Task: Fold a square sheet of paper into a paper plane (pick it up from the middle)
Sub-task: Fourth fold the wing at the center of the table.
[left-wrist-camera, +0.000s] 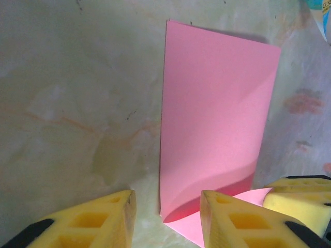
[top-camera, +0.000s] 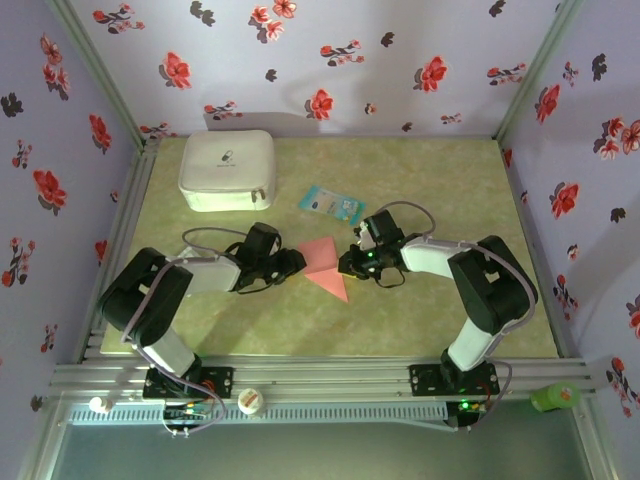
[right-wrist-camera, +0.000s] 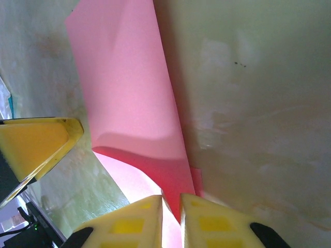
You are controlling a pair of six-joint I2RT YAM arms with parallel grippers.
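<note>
Risk note. Thin salmon-pink matte square sheet of paper [top-camera: 325,262] lies partly folded in the middle of the mottled green-beige table [top-camera: 400,180], between the two grippers. A small light-blue printed packet [top-camera: 332,204] lies farther back, and a white zipped case [top-camera: 228,170] sits at the far left, well apart. One flap stands up off the layer lying flat; its base curves softly, so the crease looks unpressed. Right gripper [right-wrist-camera: 171,202]: yellow foam fingers nearly together, with the flap's darker lower edge running into the slit between them; this reads as a pinch on the paper. Left gripper [left-wrist-camera: 168,206]: fingers moderately apart, straddling the near end of the fold, nothing clamped. Whether one pad touches the flat layer, cannot tell. Hazards, as judged: (1) the pinch sits at the very edge, so a pull could slip the paper out or tear it; (2) the flat layer is not surely pinned, so the whole sheet could slide and the crease land askew; (3) the grippers work close together, so their foam fingers could collide; (4) the curved flap could buckle and set a stray crease.
</note>
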